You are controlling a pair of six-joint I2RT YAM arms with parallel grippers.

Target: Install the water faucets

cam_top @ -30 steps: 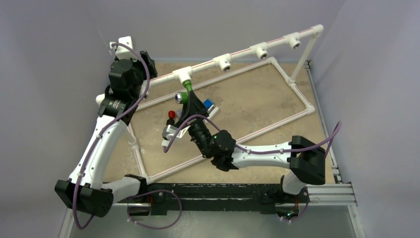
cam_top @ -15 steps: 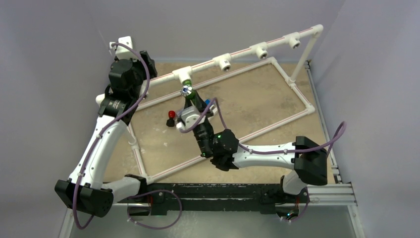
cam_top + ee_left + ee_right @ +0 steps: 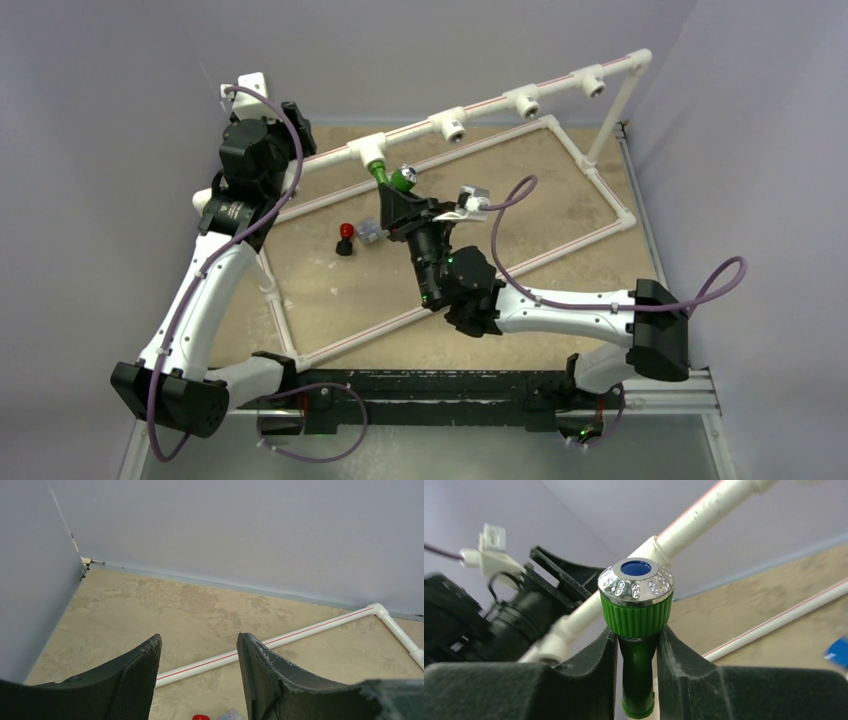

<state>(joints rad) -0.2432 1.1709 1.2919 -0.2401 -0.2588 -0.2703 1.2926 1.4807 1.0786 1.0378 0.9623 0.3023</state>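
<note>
The green faucet (image 3: 398,179) has a chrome cap with a blue centre. Its stem end sits at the second white tee (image 3: 370,152) from the left on the raised pipe rail. My right gripper (image 3: 393,203) is shut on its dark green stem, just under the ribbed knob (image 3: 636,607). The black tap with the red knob (image 3: 346,238) lies on the table left of that gripper, with a whitish tap (image 3: 370,232) beside it. My left gripper (image 3: 198,642) is open and empty, held high by the rail's left end.
Four more white tees (image 3: 452,126) (image 3: 527,103) (image 3: 597,84) stand empty along the raised rail. A rectangular white pipe base (image 3: 600,185) lies on the tan table. Grey walls close in at the back and both sides.
My right wrist has rolled, swinging the green faucet's knob from the left of the tee over to the right. The right elbow has moved right. The left arm has not moved.
</note>
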